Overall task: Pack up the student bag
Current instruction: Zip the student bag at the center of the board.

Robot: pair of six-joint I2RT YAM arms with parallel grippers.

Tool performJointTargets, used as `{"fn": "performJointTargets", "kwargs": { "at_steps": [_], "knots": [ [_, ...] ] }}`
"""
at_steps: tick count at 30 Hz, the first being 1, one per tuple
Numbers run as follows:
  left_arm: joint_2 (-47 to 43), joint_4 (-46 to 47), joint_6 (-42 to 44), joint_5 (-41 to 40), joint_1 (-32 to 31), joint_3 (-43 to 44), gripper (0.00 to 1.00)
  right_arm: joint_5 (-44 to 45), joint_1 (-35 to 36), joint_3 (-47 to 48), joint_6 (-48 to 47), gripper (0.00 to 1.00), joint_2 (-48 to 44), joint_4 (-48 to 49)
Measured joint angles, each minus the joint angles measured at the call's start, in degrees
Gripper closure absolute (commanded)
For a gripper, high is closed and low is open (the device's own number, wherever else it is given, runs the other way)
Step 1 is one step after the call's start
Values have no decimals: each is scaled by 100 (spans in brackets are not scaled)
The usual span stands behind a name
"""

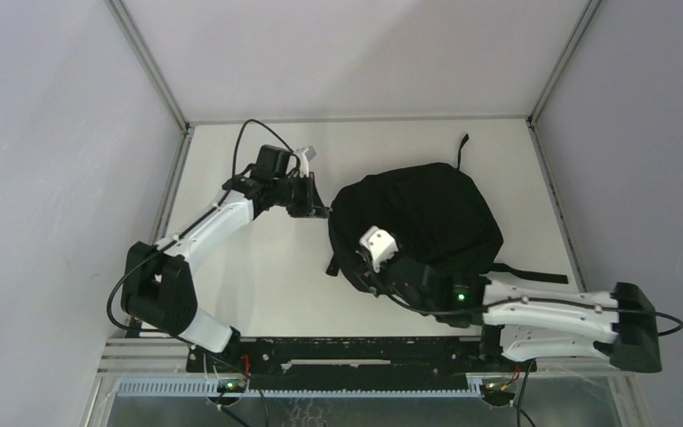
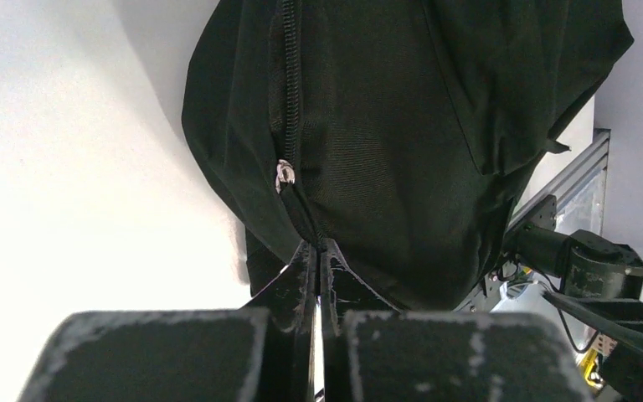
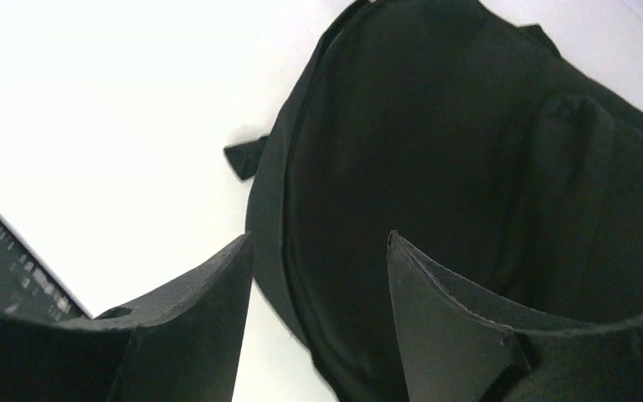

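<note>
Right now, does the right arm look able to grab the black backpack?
Probably yes. The right pincer hangs open close over the backpack, nothing between them. The left pincer, shut on the zip pull, sits at another edge, out of its way.

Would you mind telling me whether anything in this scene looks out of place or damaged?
Nothing stands out. The student bag lies flat on the table, no damage visible; the left gripper pinches its zip pull, and the right gripper hangs open above it.
</note>
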Motion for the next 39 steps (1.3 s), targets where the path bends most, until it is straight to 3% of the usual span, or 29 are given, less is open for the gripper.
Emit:
{"fn": "performJointTargets", "kwargs": {
  "at_steps": [13,15,18,19,20,27,39],
  "knots": [
    [-28,81,-2,0,0,-111,100,-833,-927,1298,-538,34,3161,1928],
    [-28,92,-2,0,11,-111,100,-911,-1025,1384,-540,41,3418,2031],
    [-28,96,-2,7,42,-111,100,-986,-1117,1405,-496,73,3604,2070],
    [-28,96,-2,11,57,-111,100,-986,-1139,1405,-490,90,3624,2052],
    [-28,96,-4,15,70,-111,100,-979,-1156,1408,-435,100,3626,2024],
    [-28,107,-9,105,114,-111,100,-911,-1128,1167,-201,100,3379,1939],
    [-28,-164,-162,769,-105,-111,100,-317,79,-275,544,100,809,960]
  ]
}}
